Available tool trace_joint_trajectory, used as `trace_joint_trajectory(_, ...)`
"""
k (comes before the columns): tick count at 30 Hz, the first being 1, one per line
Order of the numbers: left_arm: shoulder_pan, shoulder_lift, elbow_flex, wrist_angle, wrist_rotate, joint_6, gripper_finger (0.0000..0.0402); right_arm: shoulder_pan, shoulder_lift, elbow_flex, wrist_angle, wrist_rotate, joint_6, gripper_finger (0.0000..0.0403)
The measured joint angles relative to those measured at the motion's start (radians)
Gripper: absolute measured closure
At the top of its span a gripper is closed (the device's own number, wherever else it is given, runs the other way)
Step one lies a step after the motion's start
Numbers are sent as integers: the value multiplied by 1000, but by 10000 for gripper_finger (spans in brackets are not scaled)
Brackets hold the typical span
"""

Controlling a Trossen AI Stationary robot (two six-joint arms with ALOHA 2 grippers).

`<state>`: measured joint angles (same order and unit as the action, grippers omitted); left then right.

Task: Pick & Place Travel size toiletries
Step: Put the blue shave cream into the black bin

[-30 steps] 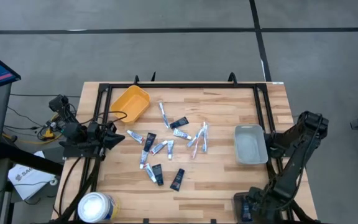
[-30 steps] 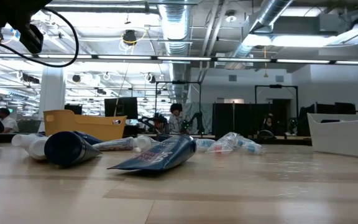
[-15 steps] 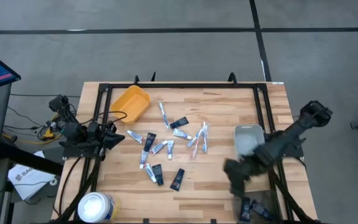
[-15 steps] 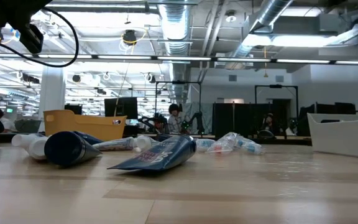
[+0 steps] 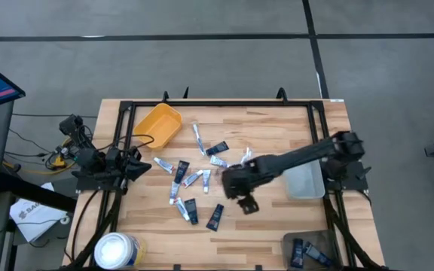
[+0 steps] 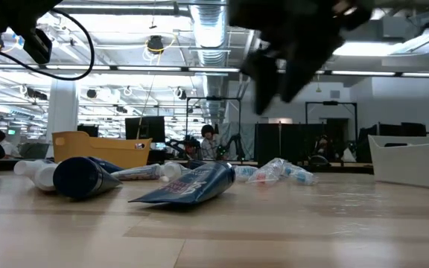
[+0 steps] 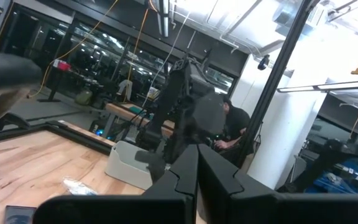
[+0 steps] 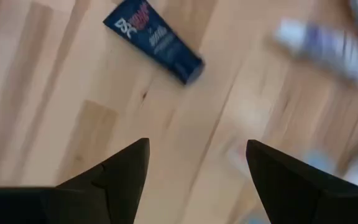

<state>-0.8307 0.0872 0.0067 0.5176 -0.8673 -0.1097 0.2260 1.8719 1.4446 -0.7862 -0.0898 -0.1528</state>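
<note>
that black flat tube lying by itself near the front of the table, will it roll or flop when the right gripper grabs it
The black flat tube lies flat on the table, so it probably won't roll. Its thin, soft-looking body may bend or flop if pinched at one end. The right gripper, open above it, probably needs a low grip, since the tube sits close to the wood.

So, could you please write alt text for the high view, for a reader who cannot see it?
The right arm reaches across the wooden table, its gripper hovering beside the scattered travel size toiletries at the centre. A yellow bin sits at the far left and a pale tray at the right, while the left gripper waits at the left edge.
</note>
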Motion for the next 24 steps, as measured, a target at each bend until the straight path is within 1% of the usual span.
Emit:
trace_joint_trajectory(5, 0, 0, 0, 0, 0, 0, 400, 7, 164, 213, -58, 13, -246, 142)
trace_joint_trajectory(10, 0, 0, 0, 0, 0, 0, 400, 21, 304, 355, -134, 16, -394, 142)
trace_joint_trajectory(15, 0, 0, 0, 0, 0, 0, 400, 30, 381, 400, -158, 25, -460, 142)
trace_joint_trajectory(17, 0, 0, 0, 0, 0, 0, 400, 34, 399, 403, -131, 35, -461, 143)
trace_joint_trajectory(20, 0, 0, 0, 0, 0, 0, 400, 34, 410, 401, -146, 38, -460, 143)
trace_joint_trajectory(24, 0, 0, 0, 0, 0, 0, 400, 34, 407, 395, -121, 38, -460, 143)
